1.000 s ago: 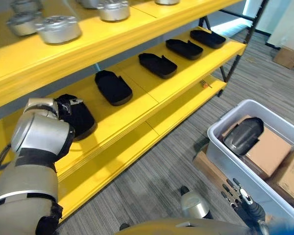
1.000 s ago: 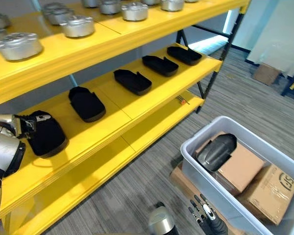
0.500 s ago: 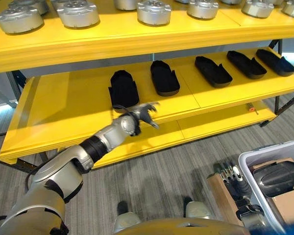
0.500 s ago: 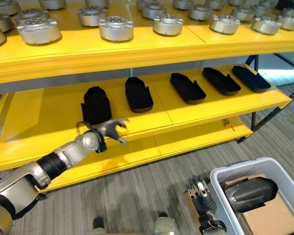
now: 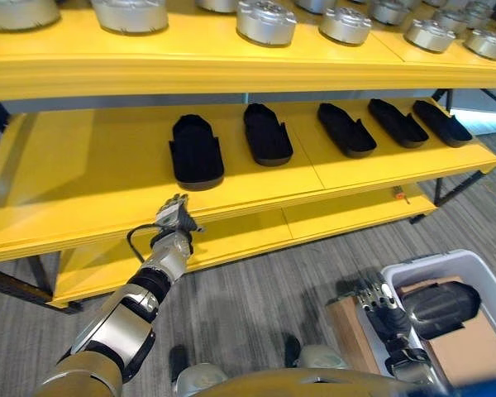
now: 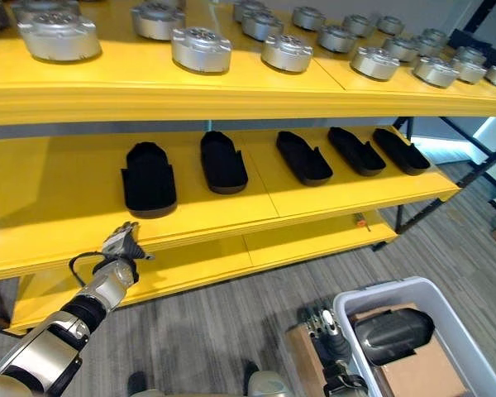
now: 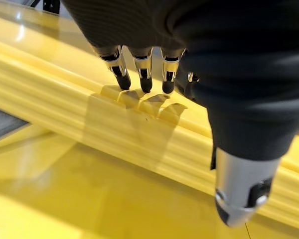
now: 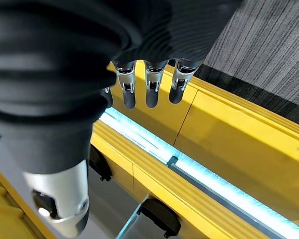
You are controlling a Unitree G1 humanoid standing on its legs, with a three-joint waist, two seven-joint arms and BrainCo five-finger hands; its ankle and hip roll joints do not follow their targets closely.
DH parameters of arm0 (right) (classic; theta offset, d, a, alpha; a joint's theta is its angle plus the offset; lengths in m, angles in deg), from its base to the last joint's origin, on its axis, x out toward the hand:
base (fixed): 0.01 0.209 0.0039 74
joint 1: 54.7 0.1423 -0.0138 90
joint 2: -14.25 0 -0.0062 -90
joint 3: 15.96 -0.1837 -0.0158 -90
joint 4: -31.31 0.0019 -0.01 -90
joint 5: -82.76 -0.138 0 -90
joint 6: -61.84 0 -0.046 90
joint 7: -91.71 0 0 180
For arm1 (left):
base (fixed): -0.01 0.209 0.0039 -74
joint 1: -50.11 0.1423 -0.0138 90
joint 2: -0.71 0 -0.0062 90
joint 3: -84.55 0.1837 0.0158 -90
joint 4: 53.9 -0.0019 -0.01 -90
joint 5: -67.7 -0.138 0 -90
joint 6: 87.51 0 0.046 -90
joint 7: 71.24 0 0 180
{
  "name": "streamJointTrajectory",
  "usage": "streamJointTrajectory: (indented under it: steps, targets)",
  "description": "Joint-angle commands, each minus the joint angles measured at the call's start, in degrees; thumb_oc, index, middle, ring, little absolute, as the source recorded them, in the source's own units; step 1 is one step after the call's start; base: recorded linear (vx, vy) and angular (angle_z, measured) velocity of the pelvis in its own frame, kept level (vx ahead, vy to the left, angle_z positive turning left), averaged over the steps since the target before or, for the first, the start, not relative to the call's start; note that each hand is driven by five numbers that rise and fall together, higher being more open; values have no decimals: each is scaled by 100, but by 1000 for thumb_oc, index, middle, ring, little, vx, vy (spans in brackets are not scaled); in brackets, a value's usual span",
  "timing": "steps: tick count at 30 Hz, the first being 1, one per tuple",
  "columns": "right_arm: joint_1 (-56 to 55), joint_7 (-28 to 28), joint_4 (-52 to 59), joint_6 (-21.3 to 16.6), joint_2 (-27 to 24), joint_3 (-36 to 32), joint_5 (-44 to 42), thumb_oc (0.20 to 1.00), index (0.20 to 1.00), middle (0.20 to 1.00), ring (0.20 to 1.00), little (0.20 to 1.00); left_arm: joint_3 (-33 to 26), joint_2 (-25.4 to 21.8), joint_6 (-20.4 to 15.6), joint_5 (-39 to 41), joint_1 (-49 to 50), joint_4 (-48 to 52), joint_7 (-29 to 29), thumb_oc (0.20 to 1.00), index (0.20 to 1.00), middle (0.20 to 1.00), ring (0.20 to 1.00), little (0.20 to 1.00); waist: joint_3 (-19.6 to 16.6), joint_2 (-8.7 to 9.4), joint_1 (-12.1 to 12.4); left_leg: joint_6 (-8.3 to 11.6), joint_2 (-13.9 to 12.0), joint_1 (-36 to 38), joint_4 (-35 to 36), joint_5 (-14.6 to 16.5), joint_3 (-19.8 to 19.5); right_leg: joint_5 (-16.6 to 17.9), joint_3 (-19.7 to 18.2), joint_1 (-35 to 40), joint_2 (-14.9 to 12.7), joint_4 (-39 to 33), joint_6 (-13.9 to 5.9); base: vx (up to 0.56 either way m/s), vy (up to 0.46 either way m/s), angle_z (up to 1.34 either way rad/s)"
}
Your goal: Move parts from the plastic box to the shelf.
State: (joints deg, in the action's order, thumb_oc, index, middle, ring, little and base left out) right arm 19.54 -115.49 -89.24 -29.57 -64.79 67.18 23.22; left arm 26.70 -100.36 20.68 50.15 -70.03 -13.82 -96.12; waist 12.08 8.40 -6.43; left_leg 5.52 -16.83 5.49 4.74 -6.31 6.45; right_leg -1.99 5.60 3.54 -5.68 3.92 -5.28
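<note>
A workshop storeroom: yellow shelf [image 5: 231, 66] of metal housings [image 6: 200, 48]; black moulded parts [image 5: 196, 151]; grey carpet [image 5: 256, 289]

The yellow shelf [image 5: 83, 178] has three boards, one above another. The top board [image 6: 107, 87] carries round silver metal parts [image 6: 201, 50] set in rows along its length. The middle board [image 5: 58, 165] carries five black parts [image 5: 196, 151] in a single row, each lying flat and apart from its neighbours; the board's left section is bare. The bottom board [image 5: 256, 231] carries a small orange object [image 5: 400, 196] near its right end. The grey carpeted floor [image 5: 248, 298] carries the plastic box [image 6: 446, 322] at lower right, with a brown cardboard box [image 5: 351, 331] just beside its left wall.
</note>
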Motion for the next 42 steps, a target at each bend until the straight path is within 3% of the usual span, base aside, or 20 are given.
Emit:
streamJointTrajectory:
  steps: [1, 10, 18, 42]
  targets:
    - [207, -9, 611, -14, 314, -18, -487, 1000, 1000, 1000, 1000, 1000, -81, -534, -215, -59, -992, -282, -625, 1000, 1000, 1000, 1000, 1000, 675, 669, 108, -141, -371, 750, 26, 615, -52, 747, -217, -76, -424, -385, 479, -10, -57, -8]
    - [158, 43, 726, -41, 218, 307, -847, 1000, 1000, 1000, 1000, 1000, -59, -832, -374, 22, -828, -545, -990, 1000, 1000, 1000, 1000, 1000, 985, 887, 315, -81, -443, 832, 26, 629, -14, 729, -284, -59, -316, -359, 518, -2, -45, -8]
    - [23, 35, 773, -70, 81, 429, -970, 1000, 1000, 1000, 1000, 1000, -59, -1141, -437, -108, -590, -341, -1073, 1000, 1000, 1000, 1000, 1000, 995, 938, 377, -53, -473, 832, 26, 634, 13, 731, -312, -62, -277, -364, 549, 6, -19, -1]
    - [-255, 86, 995, -58, -334, 606, -1289, 1000, 1000, 1000, 1000, 1000, 962, -671, -555, -472, -990, -172, -824, 1000, 1000, 1000, 1000, 1000, 707, 844, 176, -37, -494, 752, 26, 589, 22, 736, -315, -172, -321, -314, 571, 1, -1, 0]
